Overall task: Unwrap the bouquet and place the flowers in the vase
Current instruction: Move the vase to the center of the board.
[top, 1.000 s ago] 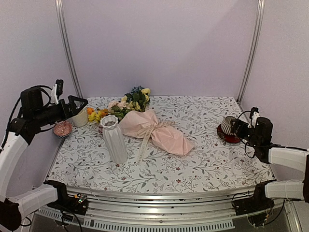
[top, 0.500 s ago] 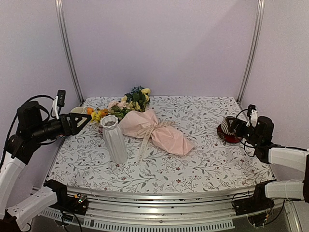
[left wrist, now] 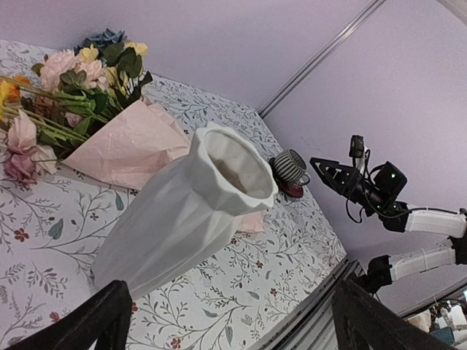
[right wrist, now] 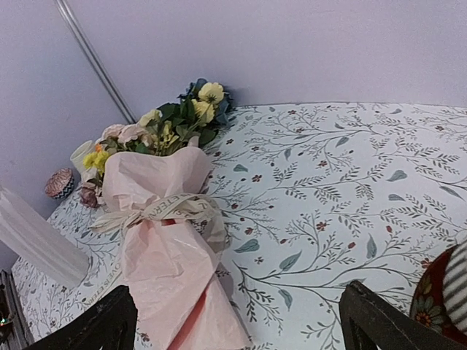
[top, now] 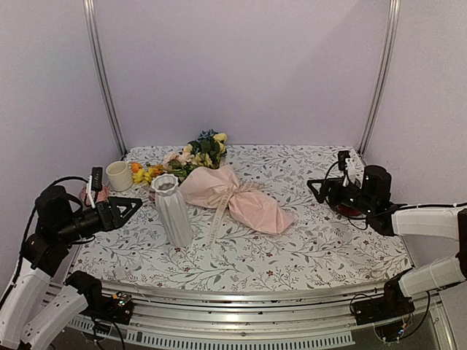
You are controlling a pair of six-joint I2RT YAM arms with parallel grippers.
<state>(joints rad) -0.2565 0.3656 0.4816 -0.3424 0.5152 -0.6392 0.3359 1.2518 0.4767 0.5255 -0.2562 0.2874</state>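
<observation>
The bouquet (top: 232, 195) lies on its side mid-table, in pale pink paper tied with a cream ribbon (right wrist: 162, 207). Its flowers (top: 191, 156) point to the back left. Just left of the wrap stands the white ridged vase (top: 173, 211), upright and large in the left wrist view (left wrist: 182, 219). My left gripper (top: 133, 205) hovers open a short way left of the vase, touching nothing. My right gripper (top: 316, 189) is open to the right of the bouquet (right wrist: 164, 270), well apart from it and aimed at it. Both grippers are empty.
A cream mug (top: 118, 175) and a small patterned bowl (right wrist: 59, 182) sit at the back left. A striped cup on a red saucer (left wrist: 291, 167) stands at the right, behind my right arm. Metal rails run along the table's near edge (top: 233, 295).
My left arm has come down from the mug's side and now points at the vase. My right arm has swung left from the striped cup toward the bouquet. Both grippers stayed open.
</observation>
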